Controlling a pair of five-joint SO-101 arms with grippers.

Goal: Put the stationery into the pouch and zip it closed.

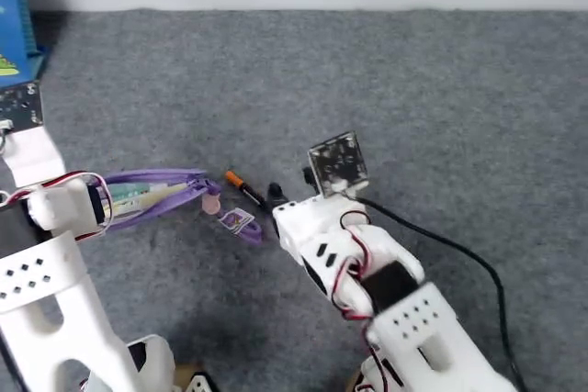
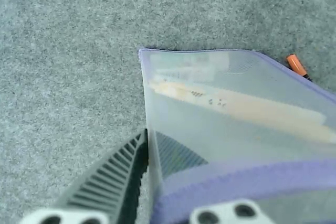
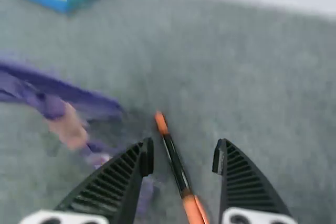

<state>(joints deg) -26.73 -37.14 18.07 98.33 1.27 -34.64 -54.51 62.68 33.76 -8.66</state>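
On the grey mat [image 1: 413, 89], the purple-edged pouch [image 1: 152, 192] is found lying, pinched at one end by the left gripper [image 2: 149, 141]. The right gripper [image 3: 184, 148] is held spread astride the orange-tipped pen [image 3: 176, 169], near the pouch mouth.

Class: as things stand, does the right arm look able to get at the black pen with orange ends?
Probably yes. The right gripper hangs right over the black pen with orange ends, jaws open to either side of it on the grey carpet; nothing covers it.
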